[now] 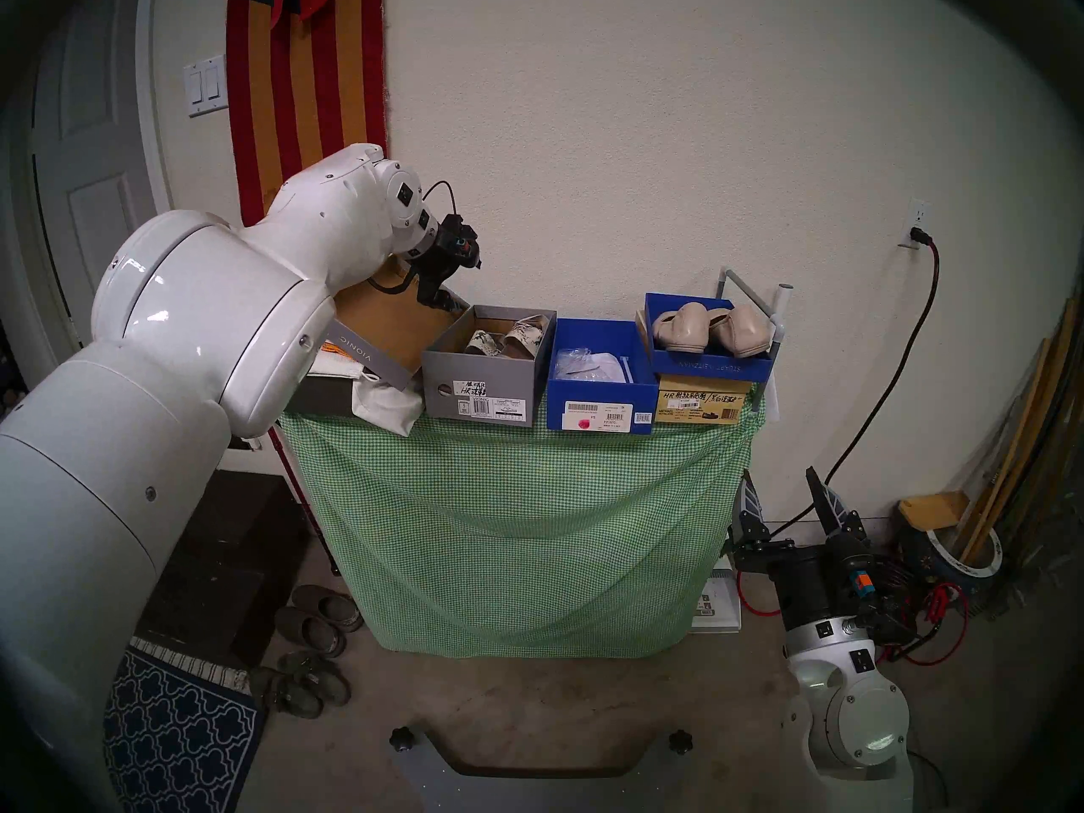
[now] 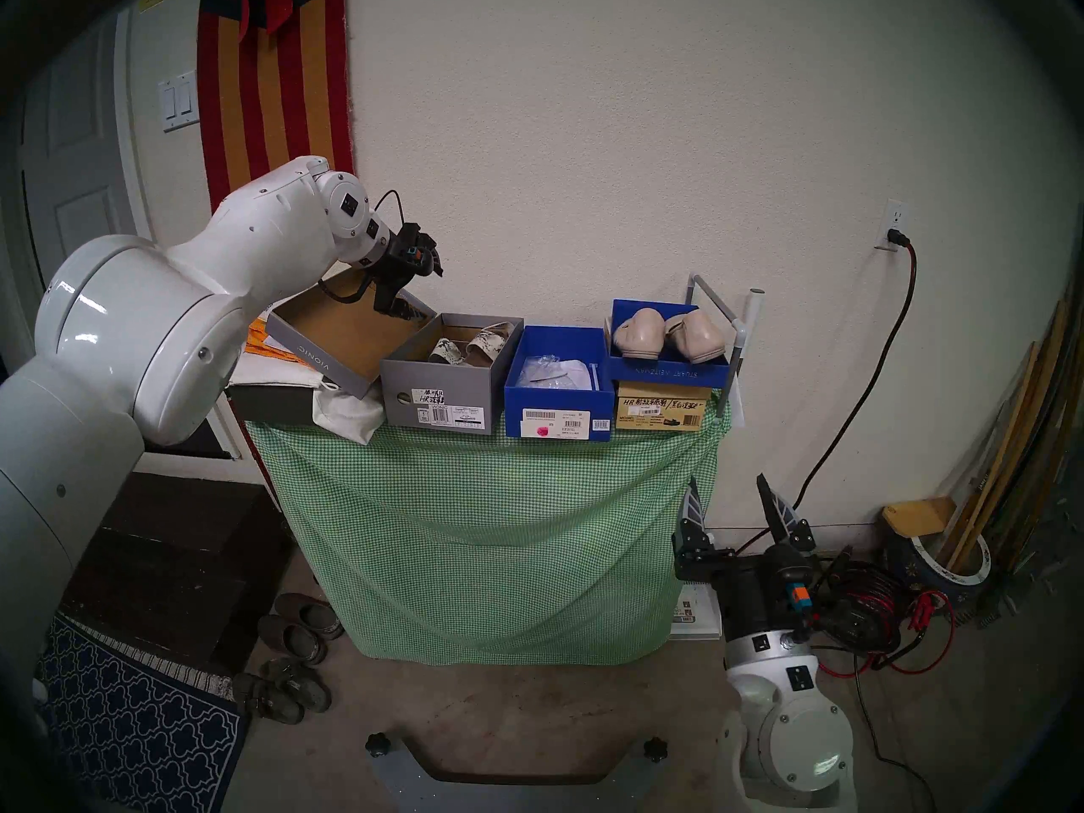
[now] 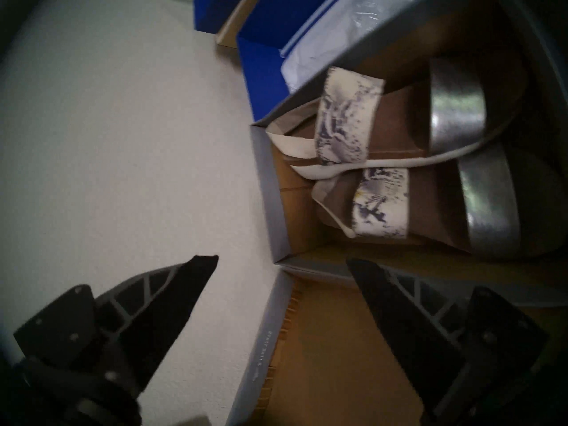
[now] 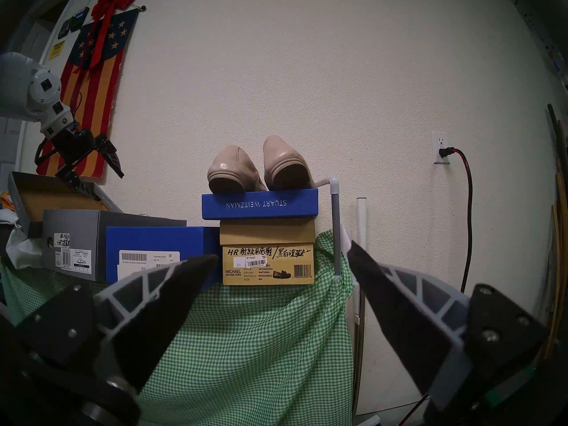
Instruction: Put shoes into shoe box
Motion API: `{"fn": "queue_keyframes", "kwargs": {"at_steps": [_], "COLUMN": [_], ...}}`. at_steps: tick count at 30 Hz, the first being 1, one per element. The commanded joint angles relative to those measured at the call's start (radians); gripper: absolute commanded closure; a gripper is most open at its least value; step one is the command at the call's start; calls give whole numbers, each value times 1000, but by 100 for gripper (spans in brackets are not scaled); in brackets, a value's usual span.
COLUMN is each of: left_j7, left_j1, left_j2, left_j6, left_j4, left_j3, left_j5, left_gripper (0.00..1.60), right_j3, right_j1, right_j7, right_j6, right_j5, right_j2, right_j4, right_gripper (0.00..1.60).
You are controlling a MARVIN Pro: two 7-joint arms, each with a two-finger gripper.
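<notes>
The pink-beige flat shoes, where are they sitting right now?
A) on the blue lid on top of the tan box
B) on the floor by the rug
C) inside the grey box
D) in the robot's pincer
A: the flat shoes rest side by side on the blue lid, which sits on the tan box; the grey box holds the sandals instead.

"VIONIC" is showing on the grey lid (image 1: pixel 375 348). "STUART WEITZMAN" is reading upside down on the blue lid (image 4: pixel 259 204). "MICHAEL MICHAEL KORS" is showing on the tan box (image 4: pixel 267 267).
</notes>
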Motion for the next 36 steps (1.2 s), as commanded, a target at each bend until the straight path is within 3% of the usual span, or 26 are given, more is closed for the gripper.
{"fn": "queue_keyframes", "kwargs": {"at_steps": [1, 7, 16, 20, 25, 36], "left_j7": [117, 216, 252, 219, 147, 34], "left_j1": [-9, -44, -88, -69, -45, 17], "left_j2": [17, 73, 163, 195, 234, 291], "left_j6": [89, 144, 176, 192, 198, 240], "left_j4": [-6, 4, 29, 36, 41, 41], "left_j3": [-89, -179, -362, -443, -498, -516], "left_j5": [-77, -150, -332, -430, -515, -530], "left_gripper": [0, 0, 0, 0, 0, 0], "right_j3": [-3, -2, -3, -3, -5, -8], "right_j1": [2, 2, 2, 2, 2, 1], "right_j7": [-3, -3, -3, -5, -9, -15], "right_j6": [1, 1, 1, 1, 2, 2], "right_j5": [0, 0, 0, 0, 0, -2], "right_j2": [1, 1, 1, 1, 2, 2], "right_j4": [-2, -2, -2, -2, -3, -3], "right_gripper": [0, 0, 0, 0, 0, 0]}}
